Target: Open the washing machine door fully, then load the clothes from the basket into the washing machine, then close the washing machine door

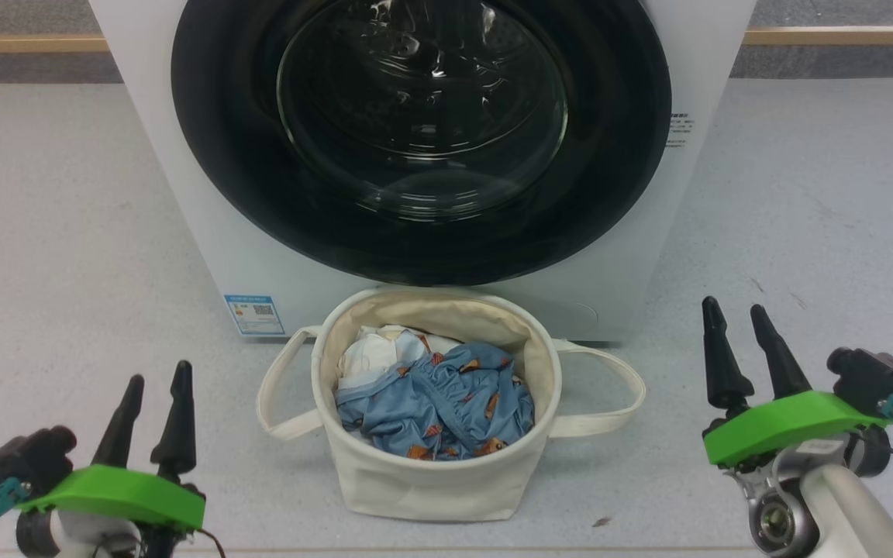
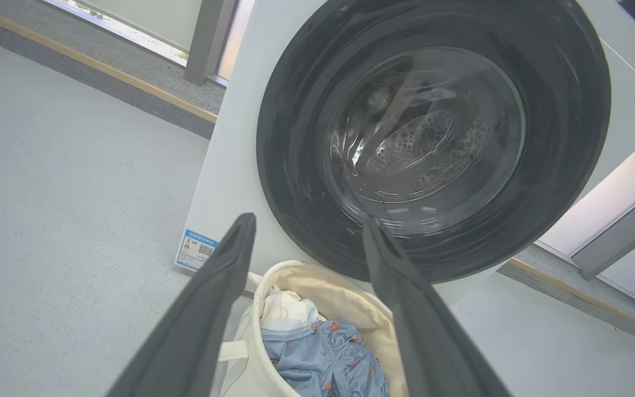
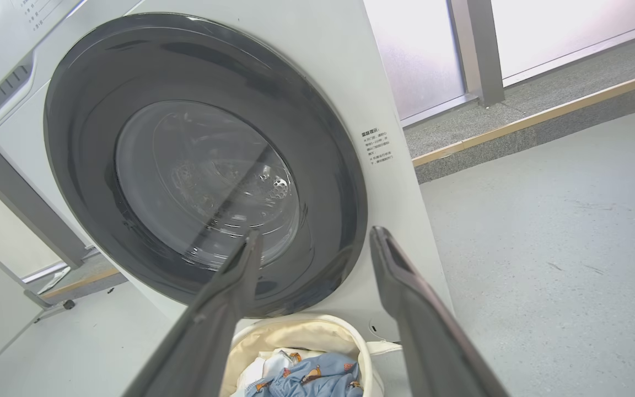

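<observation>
1. Black, hard, tapered fingers (image 2: 213, 309) of the left gripper (image 1: 158, 373) stand wide apart with nothing between them, low on the left over the pale grey speckled floor (image 1: 67, 232); the right gripper (image 1: 734, 306) is spread and empty too, low on the right; both sit well apart from every task thing.
2. Between the grippers stands the small round cream canvas basket (image 1: 431, 480); its sides are soft, its two long loop handles droop outward, and it touches or nearly touches the machine's foot; it would likely sag or slide if pushed.
3. Inside it lie the clothes (image 1: 439, 403): crumpled light blue fabric with small orange prints, heaped up near the rim, and a cream-white piece (image 1: 365, 356) tucked at the back left; they look light, limp and easy to snag, so a pinch on a raised fold near the top of the heap seems best; one lift may drag several pieces along.
4. Behind it, shut flat against the front, is the large round washing machine door (image 1: 423, 132), with a wide glossy black rim and a bulging clear glass centre; it is rigid, smooth and probably slippery, so hard fingertips would want an edge to hook, not the face; I can make out no handle or recess, and cannot tell which side hinges.
5. The big white front-loading washing machine (image 1: 237, 256) looks heavy and unlikely to shift; steel drum perforations show through the glass, and a small blue sticker (image 1: 254, 314) sits low on its left.
</observation>
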Robot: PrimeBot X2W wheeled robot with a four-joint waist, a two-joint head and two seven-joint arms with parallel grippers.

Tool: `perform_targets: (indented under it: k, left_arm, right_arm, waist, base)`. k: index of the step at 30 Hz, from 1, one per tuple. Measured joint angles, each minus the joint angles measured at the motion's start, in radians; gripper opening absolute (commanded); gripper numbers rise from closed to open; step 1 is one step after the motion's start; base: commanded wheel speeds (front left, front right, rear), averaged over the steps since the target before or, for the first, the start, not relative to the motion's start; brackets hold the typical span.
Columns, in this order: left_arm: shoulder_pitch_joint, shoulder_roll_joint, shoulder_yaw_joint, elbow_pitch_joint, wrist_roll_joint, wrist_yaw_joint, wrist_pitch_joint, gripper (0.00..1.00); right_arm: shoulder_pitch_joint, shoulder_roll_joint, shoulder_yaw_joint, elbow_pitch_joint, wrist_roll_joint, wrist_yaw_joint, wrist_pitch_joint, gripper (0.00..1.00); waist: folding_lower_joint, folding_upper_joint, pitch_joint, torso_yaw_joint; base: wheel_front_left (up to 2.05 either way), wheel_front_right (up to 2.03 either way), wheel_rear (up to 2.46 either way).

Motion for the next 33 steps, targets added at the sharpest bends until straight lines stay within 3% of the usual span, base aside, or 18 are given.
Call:
perform_targets:
  k: [33]
  left_arm:
    - [-0.072,0.035,0.013,0.044,0.398,-0.025,-0.092,1.00]
  right_arm:
    - [-0.066,0.015,0.000,0.066,-0.416,0.000,-0.029,1.00]
  waist:
    - [0.0000,0.0000,-0.001,0.028]
  base:
    - [0.00,0.00,0.00]
